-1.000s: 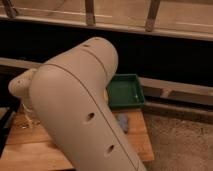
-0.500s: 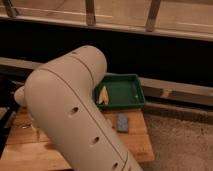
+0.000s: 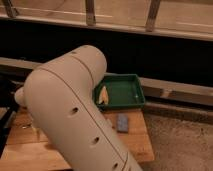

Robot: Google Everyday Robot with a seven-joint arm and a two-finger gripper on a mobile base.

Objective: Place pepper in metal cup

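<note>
The robot's bulky cream arm (image 3: pixel 75 115) has swung a little to the left over the last second, uncovering the whole shallow green plastic tray (image 3: pixel 127 92) at the far right corner of the wooden desk (image 3: pixel 137 145), along with a pale yellowish curved piece (image 3: pixel 103 95) lying in its left end. A small grey-blue block (image 3: pixel 122 122) sits near the desk's right edge. The tool is hidden somewhere behind that arm, so I cannot tell how it stands or whether it carries anything. The slim red-orange chili pepper doesn't show, but the small shiny metal cup does, at the desk's left; I'd guess the pepper is behind the arm, toward the left side
</note>
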